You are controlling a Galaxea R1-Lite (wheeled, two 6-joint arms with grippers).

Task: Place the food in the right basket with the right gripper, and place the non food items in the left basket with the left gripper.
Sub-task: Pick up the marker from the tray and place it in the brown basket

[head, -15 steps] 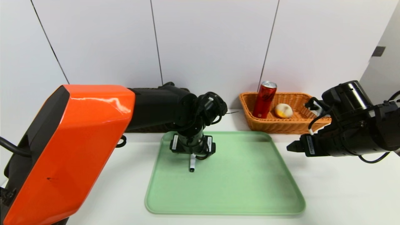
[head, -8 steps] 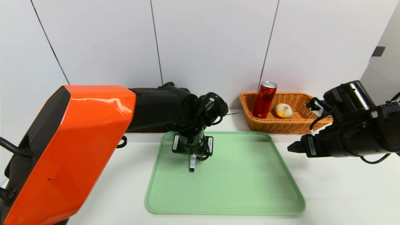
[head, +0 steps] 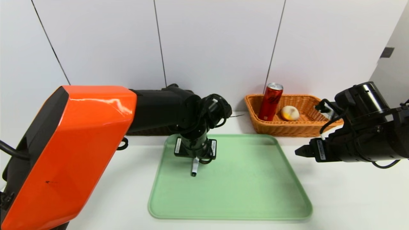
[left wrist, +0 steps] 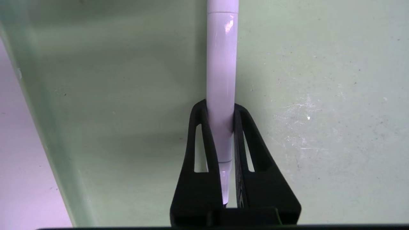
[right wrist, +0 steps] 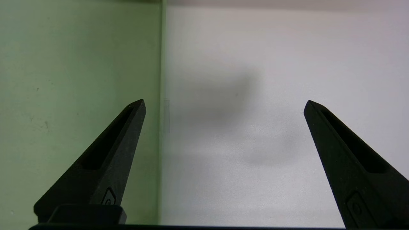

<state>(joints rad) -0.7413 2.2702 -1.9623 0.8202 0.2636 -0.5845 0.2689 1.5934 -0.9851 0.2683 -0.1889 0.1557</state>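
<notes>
The white marker pen point(head: 194, 166) with its black tip lies lengthwise between the fingers of my left gripper point(head: 195, 159), over the far left part of the green tray point(head: 243, 191). In the left wrist view the left gripper point(left wrist: 219, 107) is shut on the marker pen point(left wrist: 221, 64). The red can point(head: 270, 101) and the pale bun point(head: 289, 112) rest in the orange-tan right basket point(head: 281, 127). My right gripper point(head: 298, 151) hovers open beside the tray's right edge; its spread fingers point(right wrist: 127, 134) hold nothing. The dark brown left basket point(head: 150, 131) is mostly hidden behind my left arm. Towel and black case are out of view.
My orange left arm point(head: 73, 150) fills the left foreground and hides that side of the white table point(head: 351, 198). A white panelled wall point(head: 217, 48) rises just behind the baskets.
The left gripper has closed on the marker. The right gripper has barely moved.
</notes>
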